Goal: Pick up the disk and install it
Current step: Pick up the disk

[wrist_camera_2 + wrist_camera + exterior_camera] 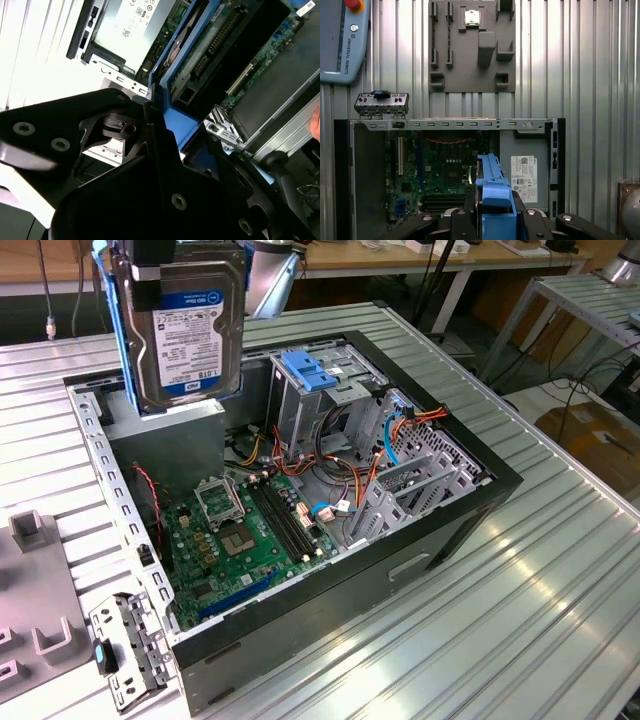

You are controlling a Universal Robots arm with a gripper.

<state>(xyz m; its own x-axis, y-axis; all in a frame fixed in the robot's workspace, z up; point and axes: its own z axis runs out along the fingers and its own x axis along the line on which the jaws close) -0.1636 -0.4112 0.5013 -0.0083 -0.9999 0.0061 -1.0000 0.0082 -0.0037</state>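
Your gripper (495, 212) is clamped on the disk (190, 325), with the fingers (155, 132) pinched against its blue side rails in both wrist views. In the exterior view the disk hangs upright, label showing, above the open computer case (480, 502), toward the exterior view's left of the blue-capped drive cage (312, 370).

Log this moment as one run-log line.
gripper: shut on disk | disk: held on edge, in the air above open computer case | install: not yet done
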